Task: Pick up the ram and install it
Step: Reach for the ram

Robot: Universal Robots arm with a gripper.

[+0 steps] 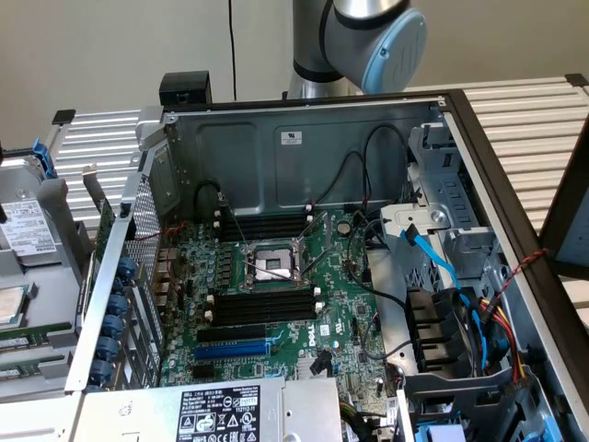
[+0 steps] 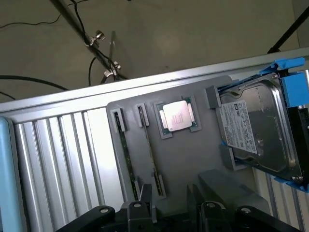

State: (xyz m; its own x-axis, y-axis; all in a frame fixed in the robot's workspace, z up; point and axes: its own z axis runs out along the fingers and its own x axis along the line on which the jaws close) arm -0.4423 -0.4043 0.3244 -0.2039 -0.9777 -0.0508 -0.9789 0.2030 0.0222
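Wrist view, closest in: gripper (image 2: 172,210) spread wide and empty, dark fingers (image 2: 145,200) poised over the near end of a grey holder (image 2: 193,159). Standing on edge in one narrow groove of that holder, the ram (image 2: 127,162), thin and dark, not yet lifted; just beside it in the neighbouring groove, a second stick (image 2: 149,147) of the same kind. Next along the holder, a square processor chip (image 2: 177,117) lying flat in its pocket, silver lid up. Further over, a hard drive (image 2: 256,128) held in a blue bracket (image 2: 294,89). Under all of it, a ribbed metal table (image 2: 58,159); beyond the table edge, bare floor (image 2: 193,34) with loose black cables (image 2: 34,79).

Exterior view, front to back: labelled power supply (image 1: 216,414) at the near edge of an open computer case (image 1: 276,157); then the motherboard (image 1: 340,322) with a blue slot (image 1: 230,350), long black memory slots (image 1: 262,304) with white end clips, and a processor socket (image 1: 271,265) between two banks of them; toward the exterior view's right, a blue data cable (image 1: 433,253). At the far side, behind the case wall, the robot arm (image 1: 368,37) with its pale blue joint cap
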